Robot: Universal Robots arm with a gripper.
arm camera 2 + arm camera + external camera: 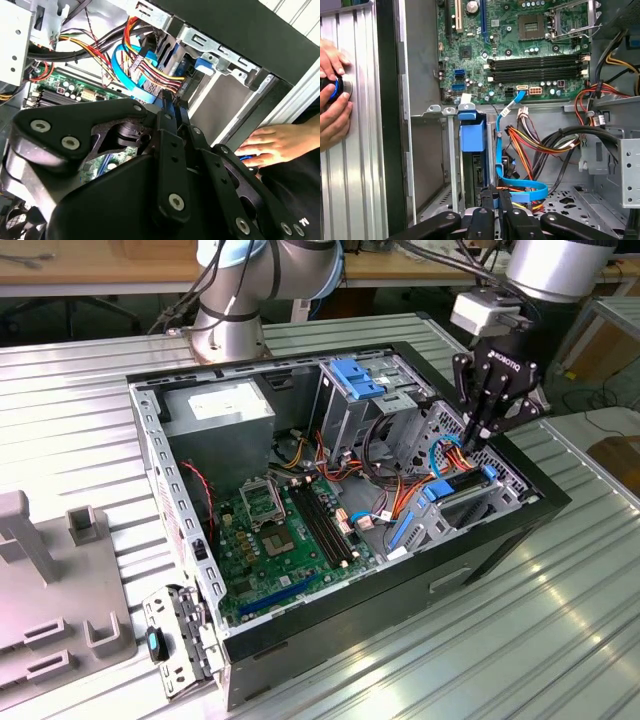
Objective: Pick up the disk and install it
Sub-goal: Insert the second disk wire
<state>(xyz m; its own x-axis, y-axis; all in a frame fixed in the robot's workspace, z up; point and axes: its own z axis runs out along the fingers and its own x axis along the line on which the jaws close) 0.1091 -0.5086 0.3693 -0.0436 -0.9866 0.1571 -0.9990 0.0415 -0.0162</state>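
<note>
The disk [462, 485] sits edge-up in the drive bay at the front corner of the open computer case [150, 470], on the exterior view's right. Its blue carrier [472, 134] shows at one end in the first wrist view, and the blue tab [204, 63] shows in the second wrist view. My gripper [480, 440] hangs straight down over the bay, fingers drawn together. In the first wrist view the gripper [497, 196] has its tips right beside the disk's near end, among the cables. The fingers [169, 120] stand side by side with only a thin slit between them.
Orange, yellow and blue cables [520, 185] crowd the space beside the bay. A motherboard [285, 530] lies on the case floor; a blue bracket [355, 375] tops the upright cage. A person's hand [332, 95] rests on a knob on the ribbed table outside the case. Grey fixtures [40, 580] stand at the exterior view's left.
</note>
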